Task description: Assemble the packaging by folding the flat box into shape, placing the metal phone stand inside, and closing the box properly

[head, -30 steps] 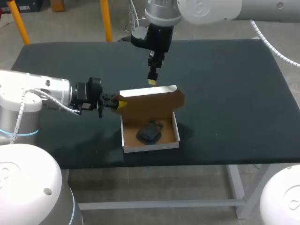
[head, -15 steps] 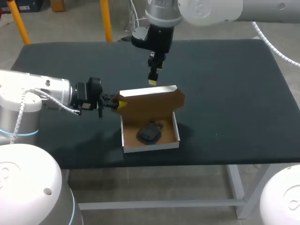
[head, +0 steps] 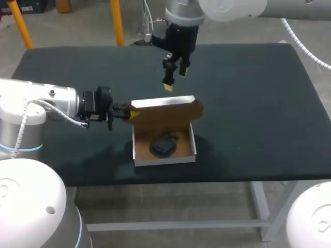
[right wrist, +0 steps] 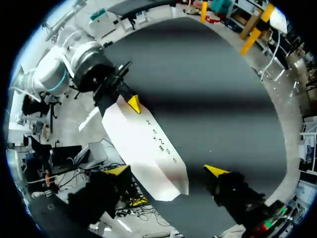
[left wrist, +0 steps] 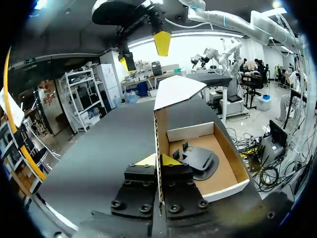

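A shallow cardboard box (head: 164, 159) lies open at the table's middle with the dark metal phone stand (head: 164, 145) inside. Its lid (head: 166, 114) stands upright along the far side. My left gripper (head: 130, 113) is shut on the lid's left edge; in the left wrist view the lid (left wrist: 174, 90) rises edge-on from between the fingers of the left gripper (left wrist: 158, 159), with the stand (left wrist: 199, 159) beside it in the box (left wrist: 233, 171). My right gripper (head: 175, 79) hangs open above the lid, apart from it. From its wrist, the right gripper (right wrist: 167, 171) straddles the lid's white outer face (right wrist: 143, 141).
The black table (head: 258, 103) stretches bare to the right of the box and behind it. Its front edge runs close below the box. My left arm lies low across the table's left side.
My right gripper has turned at the wrist and shifted slightly right, so both yellow tips now show. The left gripper keeps its hold on the lid.
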Controlling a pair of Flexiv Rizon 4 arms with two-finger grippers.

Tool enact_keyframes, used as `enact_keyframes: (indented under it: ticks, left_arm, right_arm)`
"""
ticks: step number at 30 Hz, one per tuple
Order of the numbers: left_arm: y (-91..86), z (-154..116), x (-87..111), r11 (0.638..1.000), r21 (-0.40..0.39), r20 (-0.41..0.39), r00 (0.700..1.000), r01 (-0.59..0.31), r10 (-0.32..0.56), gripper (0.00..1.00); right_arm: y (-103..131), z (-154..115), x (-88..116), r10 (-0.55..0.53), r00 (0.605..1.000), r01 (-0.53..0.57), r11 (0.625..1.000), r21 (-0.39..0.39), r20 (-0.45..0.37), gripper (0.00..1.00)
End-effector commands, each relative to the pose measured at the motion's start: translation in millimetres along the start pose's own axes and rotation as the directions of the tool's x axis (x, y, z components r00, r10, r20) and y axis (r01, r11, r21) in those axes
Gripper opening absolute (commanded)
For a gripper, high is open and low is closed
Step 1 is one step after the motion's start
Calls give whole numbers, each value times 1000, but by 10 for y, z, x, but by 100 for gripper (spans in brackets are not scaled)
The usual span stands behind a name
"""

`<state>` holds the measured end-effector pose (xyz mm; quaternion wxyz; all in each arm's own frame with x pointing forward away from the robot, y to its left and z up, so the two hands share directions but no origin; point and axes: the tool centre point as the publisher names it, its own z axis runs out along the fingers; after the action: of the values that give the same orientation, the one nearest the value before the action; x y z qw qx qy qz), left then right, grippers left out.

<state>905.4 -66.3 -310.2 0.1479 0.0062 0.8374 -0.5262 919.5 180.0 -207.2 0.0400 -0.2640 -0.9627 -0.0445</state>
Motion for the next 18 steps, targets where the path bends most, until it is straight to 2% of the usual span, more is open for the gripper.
enact_keyframes:
  ticks: [1,18]
  left_arm:
    - [13,10,26,1000,4,14,1000,-16,15,0]
    - [63,5,73,991,34,58,991,-127,124,0]
  right_arm:
    - [-48,-16,-18,22,1000,-22,1000,-9,-13,100]
    - [-223,34,8,181,981,-182,983,-13,-62,100]
